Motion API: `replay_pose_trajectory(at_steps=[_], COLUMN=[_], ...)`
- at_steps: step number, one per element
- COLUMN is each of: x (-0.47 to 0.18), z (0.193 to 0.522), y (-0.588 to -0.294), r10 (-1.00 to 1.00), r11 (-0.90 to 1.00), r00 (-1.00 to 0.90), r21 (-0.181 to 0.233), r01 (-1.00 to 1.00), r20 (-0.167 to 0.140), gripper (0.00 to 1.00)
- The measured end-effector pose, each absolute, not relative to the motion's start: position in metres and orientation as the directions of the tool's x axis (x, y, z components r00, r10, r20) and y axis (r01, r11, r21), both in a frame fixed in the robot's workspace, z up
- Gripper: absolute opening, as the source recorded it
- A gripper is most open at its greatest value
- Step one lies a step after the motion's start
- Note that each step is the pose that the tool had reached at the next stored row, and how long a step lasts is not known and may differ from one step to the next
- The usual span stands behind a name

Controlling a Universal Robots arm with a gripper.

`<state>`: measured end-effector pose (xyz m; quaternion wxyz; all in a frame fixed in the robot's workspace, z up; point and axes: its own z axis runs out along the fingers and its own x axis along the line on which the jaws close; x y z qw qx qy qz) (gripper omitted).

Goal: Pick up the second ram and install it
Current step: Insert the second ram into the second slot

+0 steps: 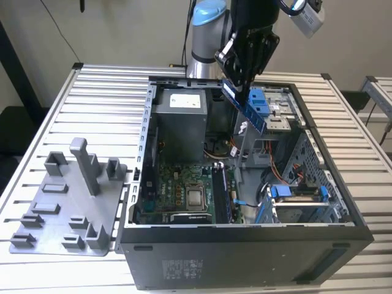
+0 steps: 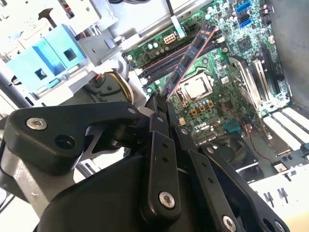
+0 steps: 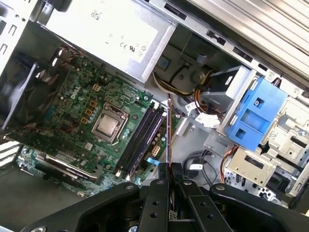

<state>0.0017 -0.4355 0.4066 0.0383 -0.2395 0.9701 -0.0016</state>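
My gripper (image 1: 237, 82) hangs above the open computer case (image 1: 245, 245), shut on the second ram (image 1: 246, 109), a long thin dark stick that slants down from the fingers. In the second wrist view the ram (image 2: 190, 58) reaches out from the gripper (image 2: 161, 104) over the green motherboard (image 2: 227, 92), across its long black slots (image 2: 161, 63). In the first wrist view the ram (image 3: 168, 130) shows edge-on, held by the gripper (image 3: 169, 166), a little to one side of the slots (image 3: 140, 140). The stick is in the air, well clear of the board.
A grey power supply (image 1: 180, 122) stands at the case's back, and blue drive carriers (image 1: 260, 101) and cables on the exterior view's right. The processor (image 1: 196, 197) lies beside the slots. A grey plastic tray with upright posts (image 1: 67, 202) rests on the slatted table at the exterior view's left.
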Motion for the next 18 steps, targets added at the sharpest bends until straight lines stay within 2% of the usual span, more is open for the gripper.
replay_pose_trajectory(at_steps=[18], x=[0.0017], z=[0.4060], y=[-0.4355], r10=[-0.342], r11=[0.940], r00=[-0.937], r21=[-0.021], r01=[-0.341], r20=[-0.074], gripper=[0.14])
